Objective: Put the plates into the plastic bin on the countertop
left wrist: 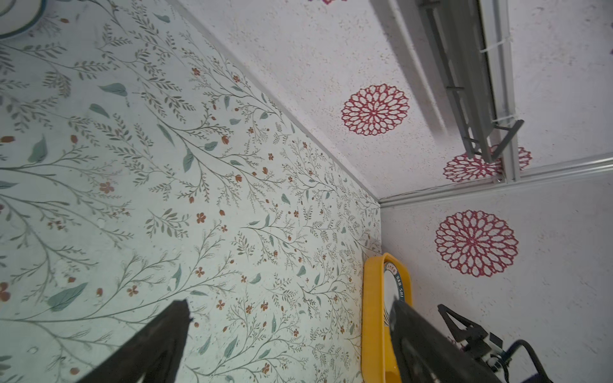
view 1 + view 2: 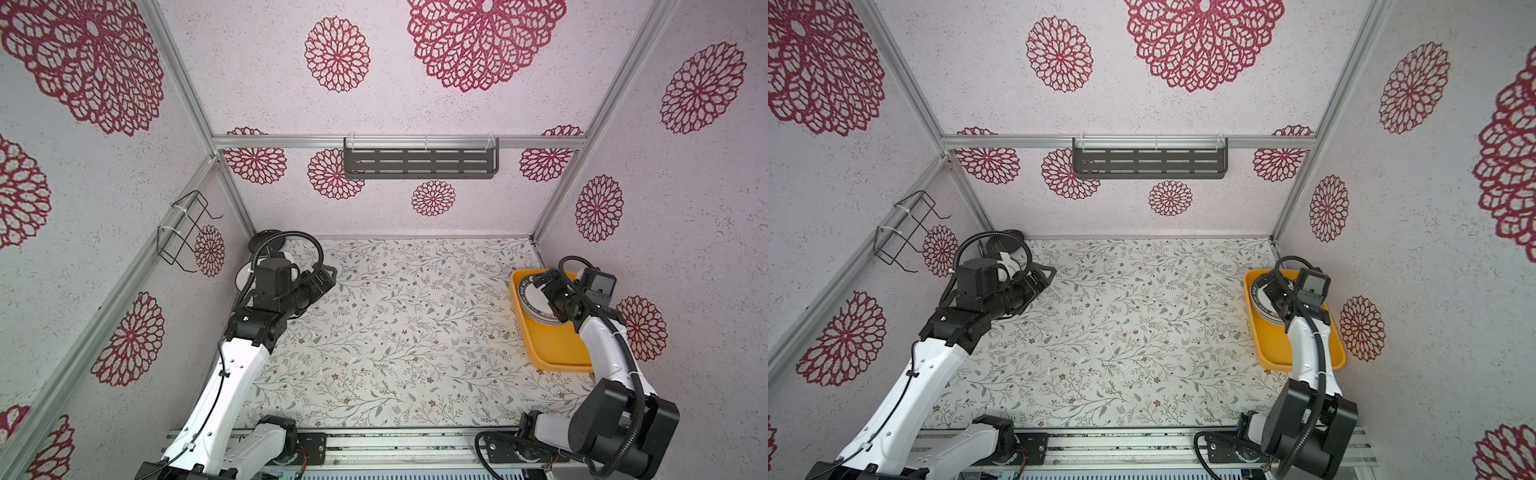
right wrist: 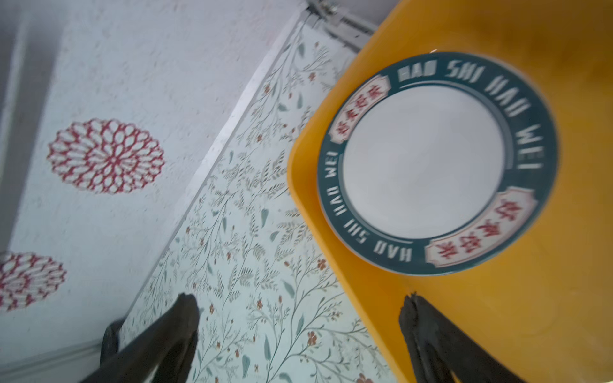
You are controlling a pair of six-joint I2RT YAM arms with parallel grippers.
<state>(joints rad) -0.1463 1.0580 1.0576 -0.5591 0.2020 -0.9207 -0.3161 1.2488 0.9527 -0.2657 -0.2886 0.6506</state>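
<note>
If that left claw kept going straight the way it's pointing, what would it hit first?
Probably the plastic bin holding the plates. The left claw, open, points across bare countertop toward it. If it tilts down, which I cannot judge, it would touch the countertop first.

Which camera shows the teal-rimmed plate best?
The right wrist view: the plate shows whole in the bin. Both top views show it partly behind the right arm; the left wrist view shows a sliver.

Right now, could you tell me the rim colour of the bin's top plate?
The plate rim is dark teal, white-lettered; right wrist view.
</note>
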